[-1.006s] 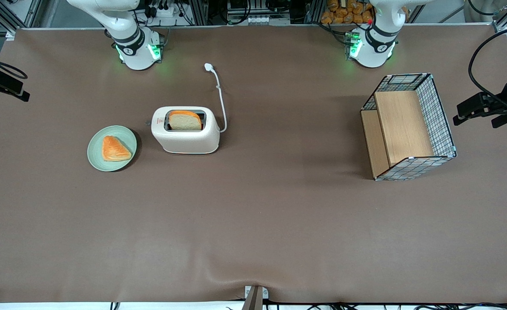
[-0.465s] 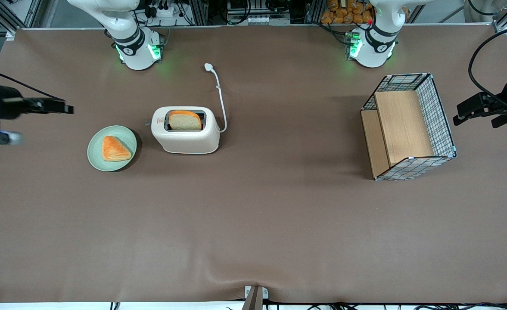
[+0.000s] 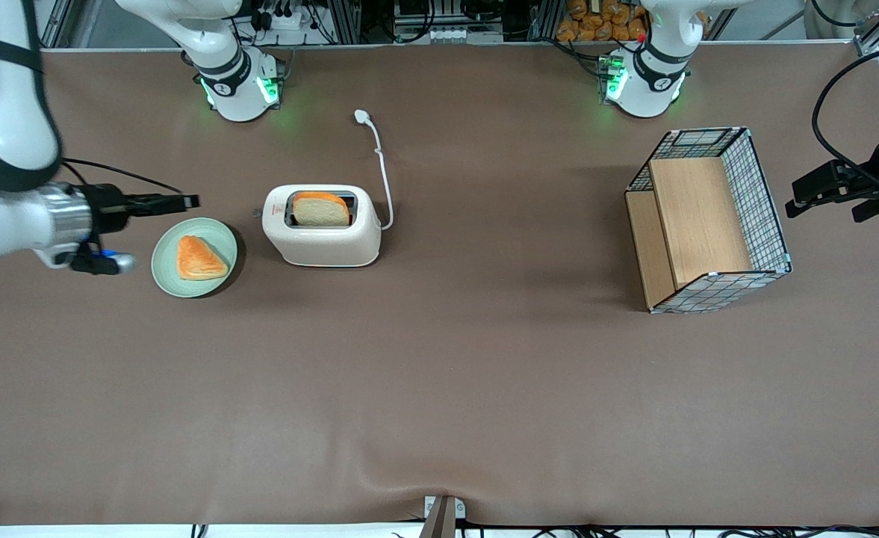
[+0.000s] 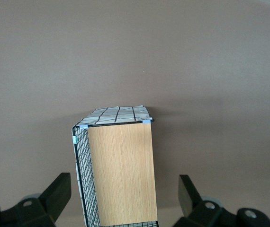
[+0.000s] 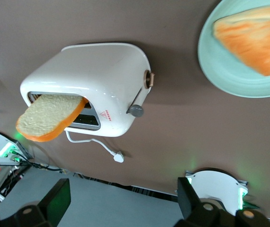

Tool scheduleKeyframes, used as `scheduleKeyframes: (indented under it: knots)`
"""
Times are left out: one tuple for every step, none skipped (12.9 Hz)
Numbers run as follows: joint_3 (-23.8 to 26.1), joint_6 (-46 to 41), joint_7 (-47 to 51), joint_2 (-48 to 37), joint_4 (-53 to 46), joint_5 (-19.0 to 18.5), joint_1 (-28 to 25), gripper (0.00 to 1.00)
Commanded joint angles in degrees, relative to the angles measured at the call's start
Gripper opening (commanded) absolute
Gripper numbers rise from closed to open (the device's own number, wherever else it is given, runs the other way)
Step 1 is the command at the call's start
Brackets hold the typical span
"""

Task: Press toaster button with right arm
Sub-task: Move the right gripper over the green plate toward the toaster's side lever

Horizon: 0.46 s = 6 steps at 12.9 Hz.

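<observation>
The cream-white toaster point(image 3: 322, 228) point(image 5: 97, 71) stands on the brown table with a bread slice point(image 3: 321, 210) point(image 5: 49, 116) upright in its slot. The toaster button point(image 3: 255, 214) point(image 5: 136, 110), a small grey lever tab, sticks out of the short end face that looks toward the working arm's end of the table. The right arm point(image 3: 6, 217) reaches in from that end, its gripper slanting steeply down. Its gripper point(image 3: 189, 200) point(image 5: 123, 201) is open and holds nothing. It hangs over the plate's rim, pointing at the button's end face and a short way off it.
A pale green plate point(image 3: 215, 233) point(image 5: 215, 61) with a triangular pastry point(image 3: 200, 258) lies beside the toaster, under the gripper. The white cord and plug point(image 3: 362, 116) point(image 5: 119, 156) trail away from the front camera. A wire basket with wooden boards point(image 3: 708, 220) point(image 4: 121, 170) stands toward the parked arm's end.
The right arm has swung in from the table's end, its gripper travelling toward the toaster and now over the plate's rim. Toaster, bread and plate have not moved.
</observation>
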<state>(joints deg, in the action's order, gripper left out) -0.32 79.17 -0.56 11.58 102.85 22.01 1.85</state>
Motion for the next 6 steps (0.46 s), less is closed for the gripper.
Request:
scheduleKeyframes:
  knots:
    - [-0.2,1.0,0.2,0.6,2.3,1.5,-2.0,1.0]
    - [-0.1,0.8,-0.1,1.2,2.4,1.5,-1.7,1.0]
    - [-0.2,0.6,-0.1,1.4,2.4,1.5,-1.3,1.0]
    - [-0.1,0.6,-0.1,1.7,3.1,1.5,-1.1,1.0]
    - [-0.1,0.6,-0.1,1.7,3.9,1.6,-1.1,1.0]
    - [-0.1,0.6,-0.2,1.7,5.0,2.3,-1.1,0.85]
